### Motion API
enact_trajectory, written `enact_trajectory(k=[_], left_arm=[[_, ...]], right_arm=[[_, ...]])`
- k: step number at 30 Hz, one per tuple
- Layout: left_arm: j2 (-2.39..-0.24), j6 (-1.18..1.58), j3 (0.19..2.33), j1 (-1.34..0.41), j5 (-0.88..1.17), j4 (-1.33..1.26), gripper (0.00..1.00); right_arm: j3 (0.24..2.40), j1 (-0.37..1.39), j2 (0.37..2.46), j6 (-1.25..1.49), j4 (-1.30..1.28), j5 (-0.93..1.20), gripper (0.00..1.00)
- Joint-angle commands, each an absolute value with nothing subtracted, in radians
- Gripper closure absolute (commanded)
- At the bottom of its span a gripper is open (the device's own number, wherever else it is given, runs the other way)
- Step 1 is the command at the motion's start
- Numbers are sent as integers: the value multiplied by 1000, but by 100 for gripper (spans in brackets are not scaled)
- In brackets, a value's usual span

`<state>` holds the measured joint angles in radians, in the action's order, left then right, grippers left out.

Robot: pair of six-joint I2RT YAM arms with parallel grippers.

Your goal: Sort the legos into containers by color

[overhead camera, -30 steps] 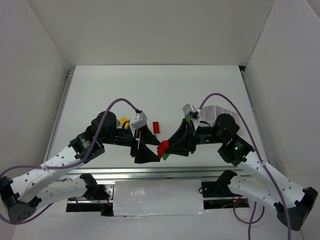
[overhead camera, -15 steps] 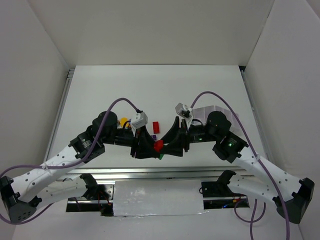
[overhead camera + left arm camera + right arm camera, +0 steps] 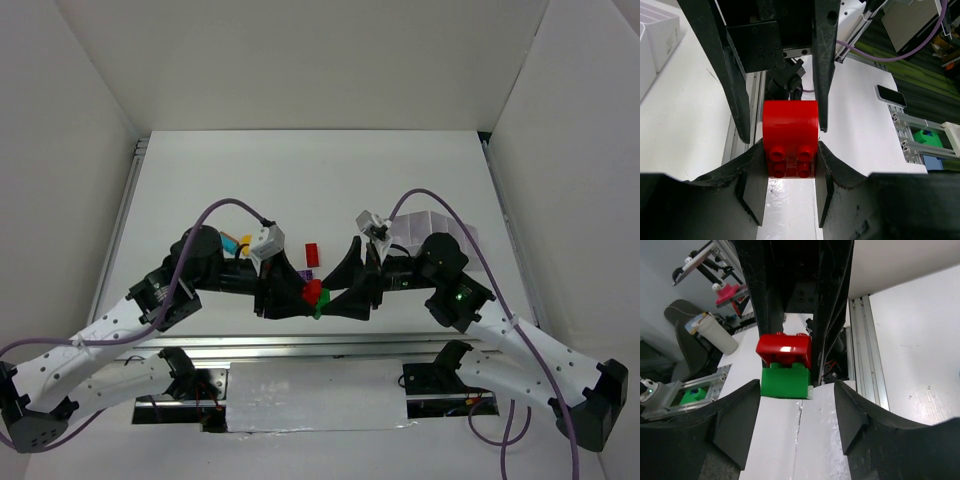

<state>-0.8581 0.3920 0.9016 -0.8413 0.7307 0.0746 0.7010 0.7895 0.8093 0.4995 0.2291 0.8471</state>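
Observation:
A red lego [image 3: 790, 135] is pinched between my left gripper's [image 3: 790, 152] shut fingers. A green lego [image 3: 785, 383] is stuck under the red lego [image 3: 785, 351], its studs pushed into it. My right gripper [image 3: 797, 407] stands open around the pair, its fingers [image 3: 740, 415] clear of both bricks. From above, the two grippers meet tip to tip near the table's front, left gripper [image 3: 303, 295] and right gripper [image 3: 326, 300], with the red lego [image 3: 312, 290] and green lego [image 3: 318, 311] between them. The white containers [image 3: 428, 228] lie behind the right arm.
Another red brick [image 3: 312, 253] and a purple one [image 3: 305, 272] lie just behind the grippers. Teal [image 3: 231, 242] and yellow [image 3: 245, 240] bricks sit by the left wrist. A metal rail [image 3: 320, 345] runs along the front edge. White walls close in three sides.
The left gripper has shut on the red lego and the right gripper, which held the stack, has opened. Both grippers have barely moved.

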Motion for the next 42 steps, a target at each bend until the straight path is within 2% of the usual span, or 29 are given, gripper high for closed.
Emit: enact_trajectory(k=[1,4,7,8,10,11,12,14,17,21,25,26,29,32,39,42], left_arm=[[-867,382,925,-847,753,12,100],[-870,387,919,-848,750,9,100],[-870,388,919,-847,744,9,100],[-870,387,920,-847,736,8,100],[-870,387,927,-847,719,11,100],[-868,388,930,-847,712,12,100],[-868,387,933,-847,707,14,100],[-861,390,942,-847,687,23,100],[-848,367,985,-847,574,106,100],[-833,339,1069,-847,259,293,100],[-836,336,1130,-847,67,447,100],[-839,334,1146,-847,45,466,100],[-845,325,1141,-847,9,505,100],[-831,324,1115,-847,5,515,100],[-785,344,1028,-847,34,517,100],[-782,341,1031,-847,41,520,100]], right_arm=[[704,792,801,522,318,856,31],[712,793,798,523,325,861,38],[716,793,805,529,334,859,58],[719,793,808,528,333,862,76],[718,793,821,520,318,861,87],[715,792,822,517,313,856,98],[712,793,825,514,307,851,100],[710,793,822,473,252,833,100],[718,778,793,367,73,646,100],[721,706,804,304,-89,418,100],[784,692,903,348,-255,56,100],[837,686,982,365,-287,-91,100],[944,680,1136,451,-391,-344,100],[1043,680,1257,492,-485,-515,100],[1192,652,1425,512,-623,-689,100],[1221,637,1477,497,-624,-696,99]])
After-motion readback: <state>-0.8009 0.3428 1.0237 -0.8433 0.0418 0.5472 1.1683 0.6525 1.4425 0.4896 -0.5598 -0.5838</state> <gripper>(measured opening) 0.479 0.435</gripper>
